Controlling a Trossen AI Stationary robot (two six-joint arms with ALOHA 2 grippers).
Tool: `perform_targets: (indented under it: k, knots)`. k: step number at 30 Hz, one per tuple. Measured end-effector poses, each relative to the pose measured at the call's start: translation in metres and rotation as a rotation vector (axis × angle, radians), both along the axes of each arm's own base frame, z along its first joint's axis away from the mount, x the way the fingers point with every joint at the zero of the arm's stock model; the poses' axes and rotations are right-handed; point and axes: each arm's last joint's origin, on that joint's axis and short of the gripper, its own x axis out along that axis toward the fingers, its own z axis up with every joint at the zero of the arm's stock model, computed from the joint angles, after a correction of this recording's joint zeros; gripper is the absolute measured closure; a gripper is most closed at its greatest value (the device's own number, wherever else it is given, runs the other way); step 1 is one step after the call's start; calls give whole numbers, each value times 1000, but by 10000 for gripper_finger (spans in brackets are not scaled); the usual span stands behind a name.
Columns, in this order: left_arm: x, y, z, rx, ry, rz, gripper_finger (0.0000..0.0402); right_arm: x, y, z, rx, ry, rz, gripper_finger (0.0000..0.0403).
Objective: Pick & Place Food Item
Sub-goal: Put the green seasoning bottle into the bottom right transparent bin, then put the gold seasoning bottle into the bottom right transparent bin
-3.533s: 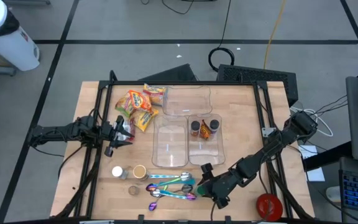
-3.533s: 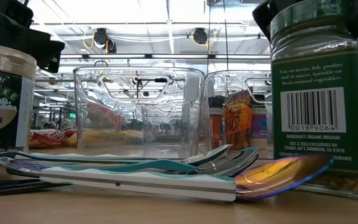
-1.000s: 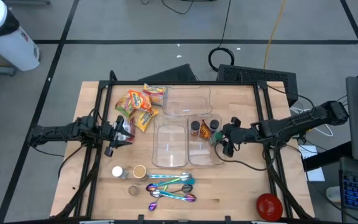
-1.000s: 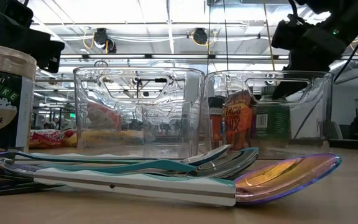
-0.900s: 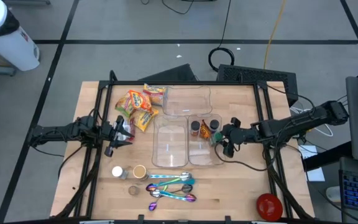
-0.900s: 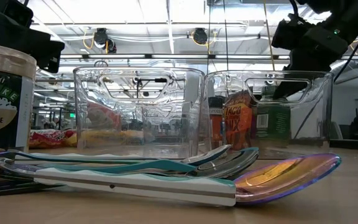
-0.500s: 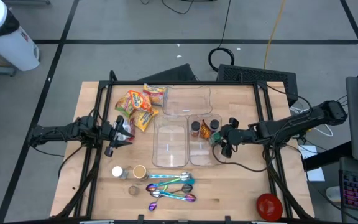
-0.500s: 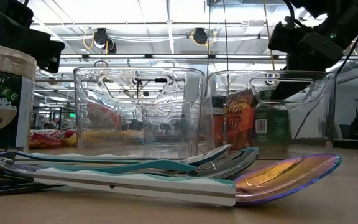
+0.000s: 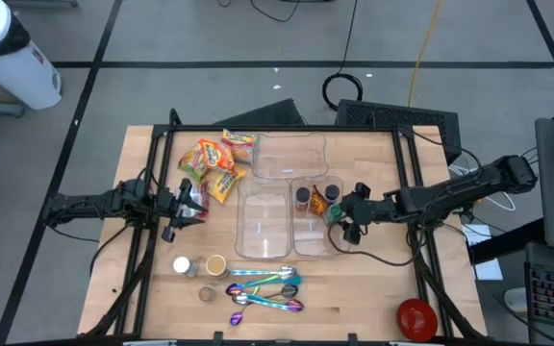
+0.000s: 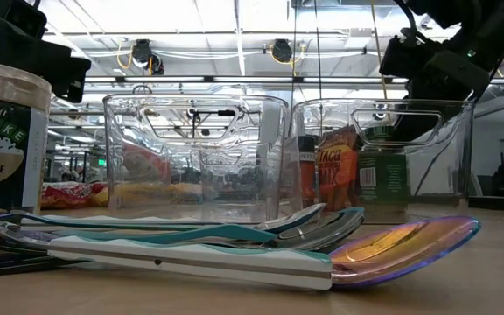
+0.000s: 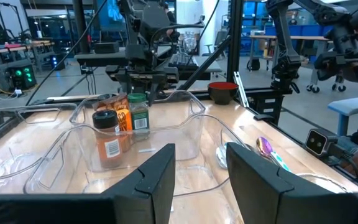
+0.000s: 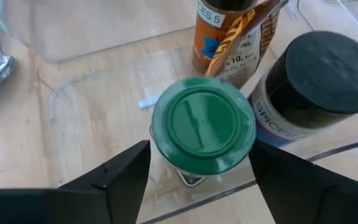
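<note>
A green-lidded spice jar (image 12: 202,129) stands upright inside the right-hand clear bin (image 9: 308,248), beside a black-lidded jar (image 12: 316,81) and an orange seasoning bottle (image 12: 229,37) in the same bin. The right gripper (image 9: 341,217) hovers directly above the green lid, its two dark fingers (image 12: 114,180) spread to either side of the jar and clear of it, grasping nothing. Across the wooden table (image 9: 373,288), the left gripper (image 9: 187,205) waits near the snack packets (image 9: 212,163), fingers parted, nothing visible between them. Spoons (image 9: 263,288) lie at the table's front edge.
</note>
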Motion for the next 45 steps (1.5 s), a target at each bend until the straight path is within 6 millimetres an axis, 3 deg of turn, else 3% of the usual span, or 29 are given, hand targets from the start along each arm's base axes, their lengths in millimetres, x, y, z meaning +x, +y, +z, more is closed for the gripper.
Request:
perform_targets:
  k: [25, 31, 45]
  knots:
    - [0, 0, 0, 0, 0, 0, 249, -48, -3, 56, 187, -328, 107, 143]
    - [0, 0, 0, 0, 0, 0, 249, -54, 6, 49, 164, -554, 234, 155]
    - [0, 0, 0, 0, 0, 0, 249, -91, 0, 23, 149, -810, 307, 196]
